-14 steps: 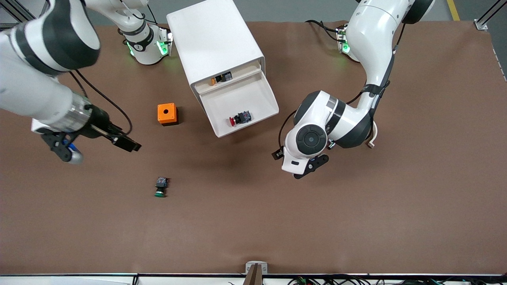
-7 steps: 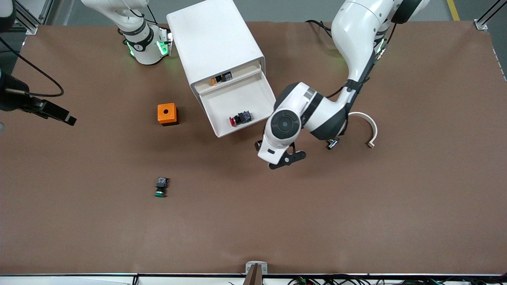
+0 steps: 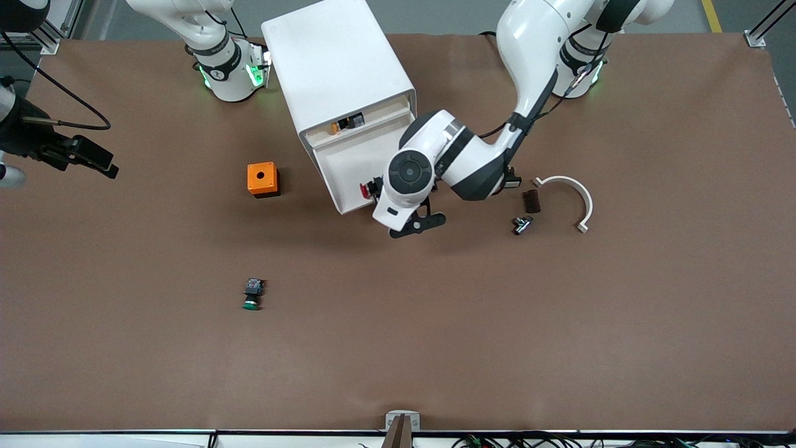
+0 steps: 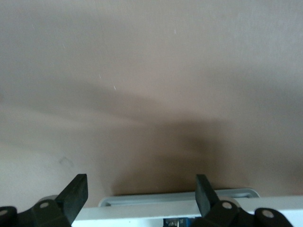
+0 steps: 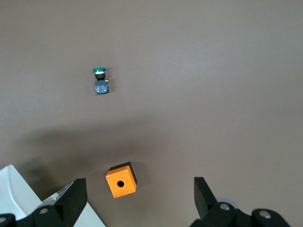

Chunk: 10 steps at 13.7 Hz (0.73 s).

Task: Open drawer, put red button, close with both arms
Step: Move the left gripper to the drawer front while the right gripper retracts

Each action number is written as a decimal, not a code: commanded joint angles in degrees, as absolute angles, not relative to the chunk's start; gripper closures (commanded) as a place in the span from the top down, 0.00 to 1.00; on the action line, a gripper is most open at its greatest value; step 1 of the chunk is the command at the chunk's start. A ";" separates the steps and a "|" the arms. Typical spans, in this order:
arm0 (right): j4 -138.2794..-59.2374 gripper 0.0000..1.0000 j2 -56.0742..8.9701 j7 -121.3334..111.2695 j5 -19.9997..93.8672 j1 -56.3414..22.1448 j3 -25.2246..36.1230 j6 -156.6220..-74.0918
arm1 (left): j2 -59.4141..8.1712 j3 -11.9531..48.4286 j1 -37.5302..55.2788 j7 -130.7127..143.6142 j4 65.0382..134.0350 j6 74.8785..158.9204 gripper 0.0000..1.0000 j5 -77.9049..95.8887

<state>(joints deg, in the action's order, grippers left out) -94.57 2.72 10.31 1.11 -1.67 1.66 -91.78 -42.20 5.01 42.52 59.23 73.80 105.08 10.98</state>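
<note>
Fingers of the left gripper are gaping empty over the open drawer's front, ready to push; the red button is lying inside. By the table's end, the right gripper is waiting, spread wide, empty.

Both arms wear glossy white shells broken by black joint bands. The left arm shows a round dark grey cap on its wrist joint and a thin black cable clipped along its forearm. The right arm's base glows green at the sides, and a black cable loops to its dark wrist. Each claw is matte black with small silver screws.
</note>
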 commanded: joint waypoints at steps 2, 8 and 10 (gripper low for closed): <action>-96.07 1.00 4.22 9.32 0.00 0.69 -0.61 -92.64 | -41.66 5.10 47.89 66.07 74.88 105.73 1.00 11.87; -90.80 1.00 1.68 9.32 -1.93 1.23 -1.58 -92.11 | -41.40 8.00 50.80 71.27 76.73 105.47 1.00 14.15; -90.79 1.00 1.67 9.32 -1.93 1.23 -1.49 -92.46 | -41.13 8.78 50.89 72.33 77.34 105.29 1.00 14.15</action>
<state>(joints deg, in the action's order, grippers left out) -92.47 2.57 9.78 -0.54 0.50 -0.63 -92.77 -42.20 8.11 50.69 71.13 75.74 105.09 13.16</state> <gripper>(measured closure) 0.000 0.000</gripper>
